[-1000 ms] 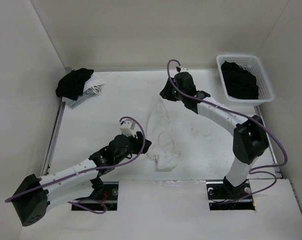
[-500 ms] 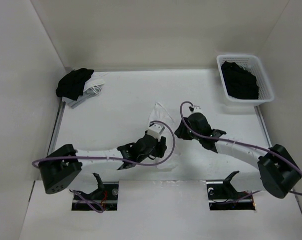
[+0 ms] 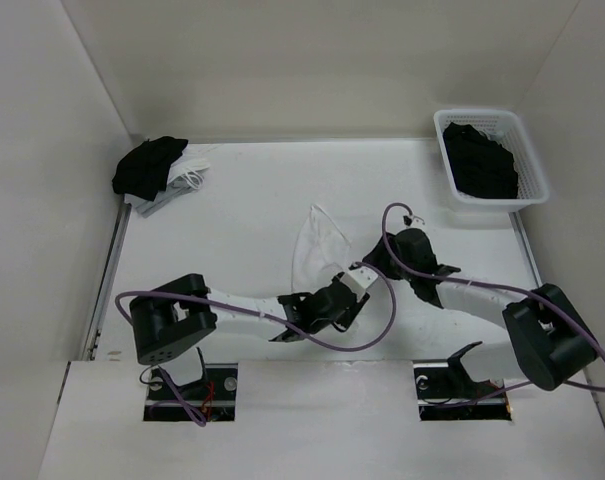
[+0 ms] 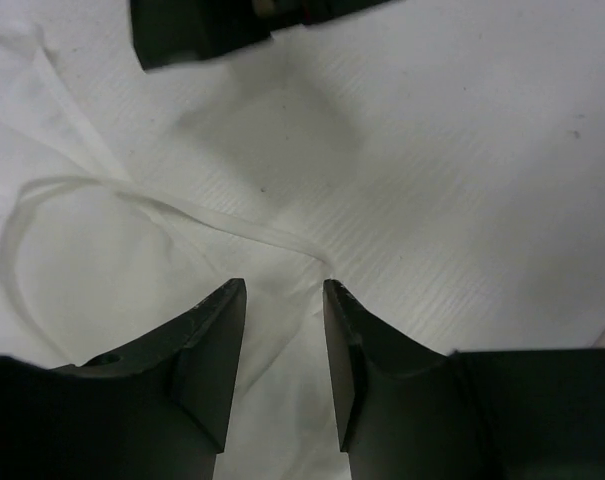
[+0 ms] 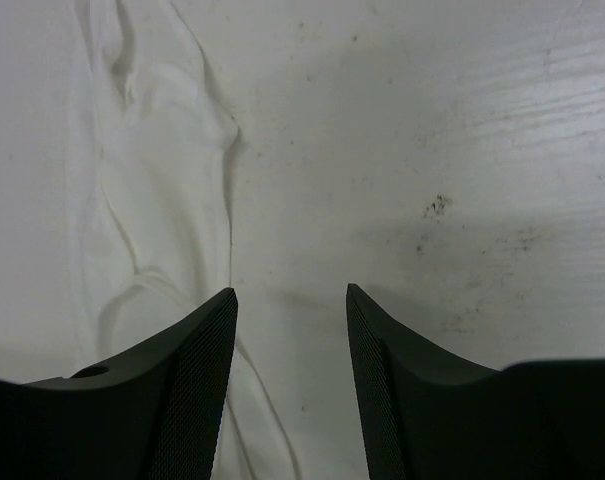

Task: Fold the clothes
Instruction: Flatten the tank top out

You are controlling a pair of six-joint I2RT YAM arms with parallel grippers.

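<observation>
camisole [image 3: 317, 250]: white, laid rumpled on the middle of the worktop [image 3: 232, 220], long axis running near-to-far; near end hidden under the left arm.
left tool [image 3: 347, 295]: set low over the near end of the camisole; jaws parted by a narrow gap, nothing seen clamped between them.
left wrist view: cloth [image 4: 102, 270] seen under and ahead of the tool [image 4: 282, 330]; a thin strap [image 4: 132, 195] looped just past the fingertips [image 4: 217, 330].
right tool [image 3: 380, 265]: just beside the camisole's right edge, close to the left tool; jaws about half open, nothing gripped.
right wrist view: bare worktop seen between the fingers [image 5: 197, 370] of the tool [image 5: 290, 340]; camisole edge [image 5: 152, 200] on the left.
basket [image 3: 492, 203]: white, far-right corner, black garment [image 3: 482, 165] inside.
black bundle [image 3: 147, 165]: far-left corner, a white-grey strappy piece [image 3: 187, 178] touching it.
</observation>
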